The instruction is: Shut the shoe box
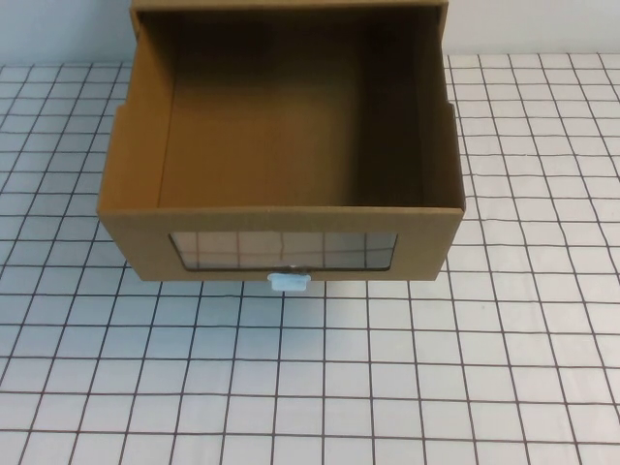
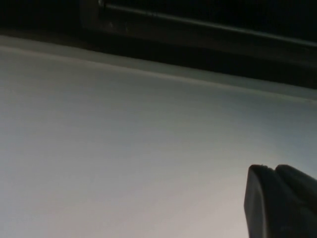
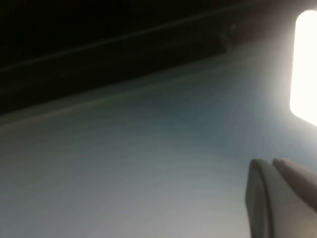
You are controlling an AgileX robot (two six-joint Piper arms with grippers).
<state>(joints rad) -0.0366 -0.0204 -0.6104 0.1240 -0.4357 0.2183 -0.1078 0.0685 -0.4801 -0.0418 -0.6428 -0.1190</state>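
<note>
The shoe box (image 1: pixel 281 145) is brown cardboard and stands at the back middle of the table in the high view. Its drawer is pulled out toward me and looks empty inside. The drawer front has a clear window (image 1: pixel 283 250) with a small white pull tab (image 1: pixel 289 282) below it. Neither arm shows in the high view. My left gripper (image 2: pixel 272 168) shows only in the left wrist view, with both fingers together, over a plain pale surface. My right gripper (image 3: pixel 271 162) shows only in the right wrist view, fingers together and empty, also over a pale surface.
The table is covered by a white cloth with a black grid (image 1: pixel 310 387). A pale wall runs behind the box. A bright light patch (image 3: pixel 304 69) glares at the edge of the right wrist view.
</note>
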